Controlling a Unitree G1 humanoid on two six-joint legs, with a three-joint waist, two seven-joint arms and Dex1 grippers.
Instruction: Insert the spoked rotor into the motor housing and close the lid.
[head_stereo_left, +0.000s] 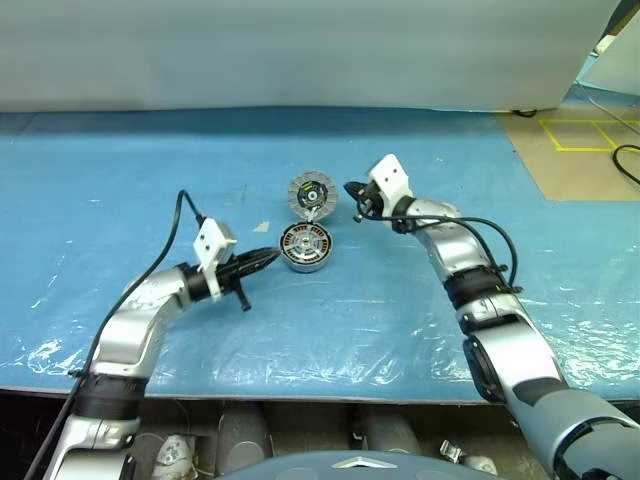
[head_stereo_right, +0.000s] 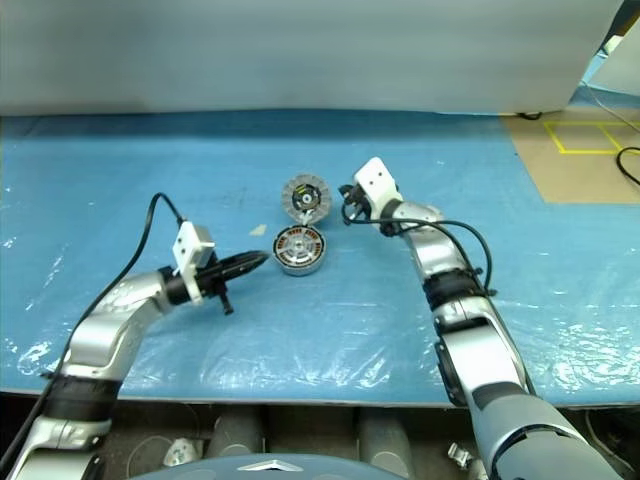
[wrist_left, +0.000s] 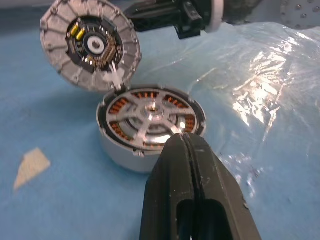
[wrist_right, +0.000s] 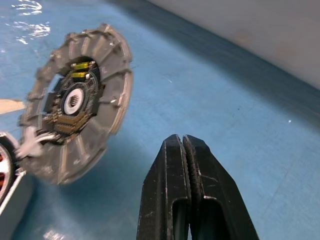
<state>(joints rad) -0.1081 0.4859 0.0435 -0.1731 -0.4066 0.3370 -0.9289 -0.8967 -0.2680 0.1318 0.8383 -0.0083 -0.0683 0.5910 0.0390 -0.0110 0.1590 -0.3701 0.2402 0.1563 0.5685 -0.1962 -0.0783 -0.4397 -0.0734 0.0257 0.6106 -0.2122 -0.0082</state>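
Observation:
The motor housing (head_stereo_left: 306, 247) sits on the blue sheet near the middle, open side up, with copper windings showing. The spoked rotor (wrist_left: 131, 122) lies inside it, spokes running across the windings to a silver hub. The lid (head_stereo_left: 311, 193) stands tilted open behind the housing, joined at its edge, its ribbed rim and black centre facing me. My left gripper (head_stereo_left: 270, 258) is shut and empty, with its tip just left of the housing's rim (wrist_left: 181, 140). To the right of the lid, my right gripper (head_stereo_left: 350, 187) is shut, empty and a little apart from it (wrist_right: 182, 142).
A crinkled blue plastic sheet (head_stereo_left: 420, 300) covers the table. A small tan scrap (head_stereo_left: 261, 227) lies left of the lid. A brown board with yellow tape (head_stereo_left: 580, 150) and a black cable (head_stereo_left: 625, 160) are at the far right. A pale wall closes the back.

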